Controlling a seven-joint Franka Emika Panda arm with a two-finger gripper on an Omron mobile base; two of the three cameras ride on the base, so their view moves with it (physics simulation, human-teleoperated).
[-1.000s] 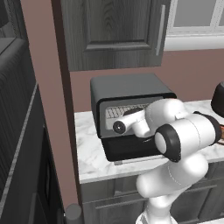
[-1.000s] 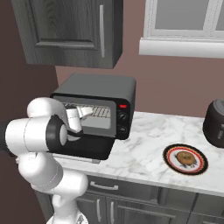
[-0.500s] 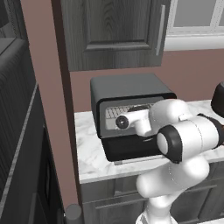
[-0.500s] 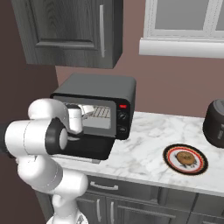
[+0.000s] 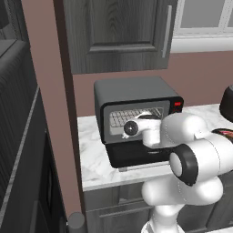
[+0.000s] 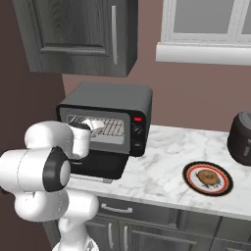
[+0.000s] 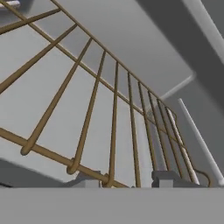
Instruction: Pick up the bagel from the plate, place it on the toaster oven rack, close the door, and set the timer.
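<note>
left base view: a dark cabinet door (image 5: 116,34) fills the upper centre, and a window (image 5: 205,18) sits at the upper right. below the cabinet, at centre frame, the black toaster oven (image 5: 136,116) stands on the white marble counter (image 5: 93,154). its door (image 5: 136,157) hangs open, folded down at the front, and the toaster oven rack (image 5: 120,119) shows as a light grid inside the mouth. the white arm (image 5: 191,159) rises from the lower right and reaches into the oven opening, its wrist in front of the cavity.

right base view: the arm (image 6: 49,171) is at the lower left and its hand goes into the oven (image 6: 105,122) at centre left, with the rack (image 6: 115,128) visible behind it and the open door (image 6: 98,166) below. on the counter (image 6: 162,171) at the lower right, well apart from the oven, lies the plate (image 6: 207,178) with the bagel (image 6: 207,177) on it. a dark round appliance (image 6: 241,137) stands at the right edge.

hand view: the rack's bars (image 7: 113,127) run across the frame close up, brownish here, against the pale oven floor. the gripper (image 7: 127,179) shows at the bottom edge, its two fingertips (image 7: 168,178) drawn in close about the front bar of the rack; whether they actually pinch the bar cannot be told.
</note>
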